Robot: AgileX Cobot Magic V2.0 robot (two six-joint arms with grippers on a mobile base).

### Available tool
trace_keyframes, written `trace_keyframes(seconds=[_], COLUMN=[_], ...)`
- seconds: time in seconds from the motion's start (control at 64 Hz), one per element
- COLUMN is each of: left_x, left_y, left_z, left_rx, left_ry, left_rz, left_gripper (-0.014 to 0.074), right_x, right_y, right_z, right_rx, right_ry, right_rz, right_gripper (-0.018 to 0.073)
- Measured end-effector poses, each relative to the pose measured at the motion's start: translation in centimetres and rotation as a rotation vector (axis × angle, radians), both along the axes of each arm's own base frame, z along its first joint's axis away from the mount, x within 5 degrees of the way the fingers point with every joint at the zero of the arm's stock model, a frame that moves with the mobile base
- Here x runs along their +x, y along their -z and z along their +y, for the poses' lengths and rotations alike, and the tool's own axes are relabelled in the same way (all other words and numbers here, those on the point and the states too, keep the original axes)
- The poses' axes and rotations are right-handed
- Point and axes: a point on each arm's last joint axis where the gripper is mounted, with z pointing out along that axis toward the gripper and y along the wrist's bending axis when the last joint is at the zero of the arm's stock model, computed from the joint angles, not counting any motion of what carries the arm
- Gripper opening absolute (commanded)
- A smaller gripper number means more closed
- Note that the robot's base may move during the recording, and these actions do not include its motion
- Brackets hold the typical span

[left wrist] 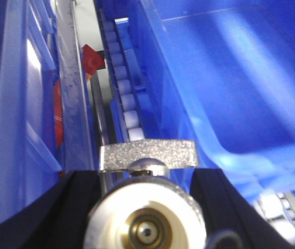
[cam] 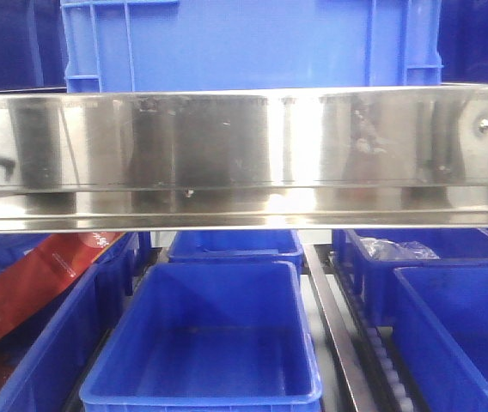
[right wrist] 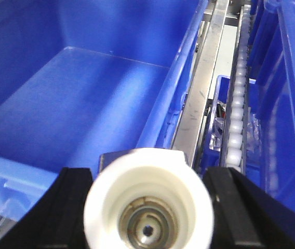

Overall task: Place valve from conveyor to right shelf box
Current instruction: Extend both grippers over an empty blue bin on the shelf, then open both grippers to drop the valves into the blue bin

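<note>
**Left end effector** [left wrist: 143, 174]: closed on the left valve [left wrist: 145, 223]. Both black fingers [left wrist: 69, 202] bear against the sides of the cream-coloured valve body. Its brass centre faces the wrist camera. A rough silver flange [left wrist: 147, 154] sits just past the fingertips. An open blue box [left wrist: 241, 88] lies ahead and to the right of this end effector. A track of white rollers [left wrist: 122, 88] runs ahead and slightly to the left. A red object [left wrist: 91, 58] lies further ahead, left of the track (what it is cannot be told).

**Right end effector** [right wrist: 147, 174]: closed on the right valve [right wrist: 147, 207]. This valve has a white cylindrical body with a metal core and is clamped between two black fingers [right wrist: 72, 202]. The blue shelf box [right wrist: 85, 83] lies ahead and to the left of this end effector. A steel rail [right wrist: 199, 98] runs straight ahead, and a roller track [right wrist: 236, 119] runs ahead to the right.

**Front view:** a polished steel beam [cam: 244, 154] spans the frame, with a blue crate [cam: 253, 43] above it. Below the beam sit rows of blue boxes, among them the centre box [cam: 201, 343]. A red package [cam: 38, 275] leans in the left box. A clear bag [cam: 399, 251] lies in the rear right box.
</note>
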Motion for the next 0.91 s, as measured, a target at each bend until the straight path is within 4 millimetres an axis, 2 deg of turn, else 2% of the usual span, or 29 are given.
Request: trace_keyframes(seconds=[0.906], left_x=[0.0], left_y=[0.0], left_z=[0.0], left_rx=[0.0], left_ry=[0.0], left_rz=[0.0], left_gripper=[-0.0111], right_x=[0.0], right_y=[0.0], right_z=[0.0], right_rx=[0.0], right_ry=[0.0], right_rz=[0.0], right_gripper=[-0.0154])
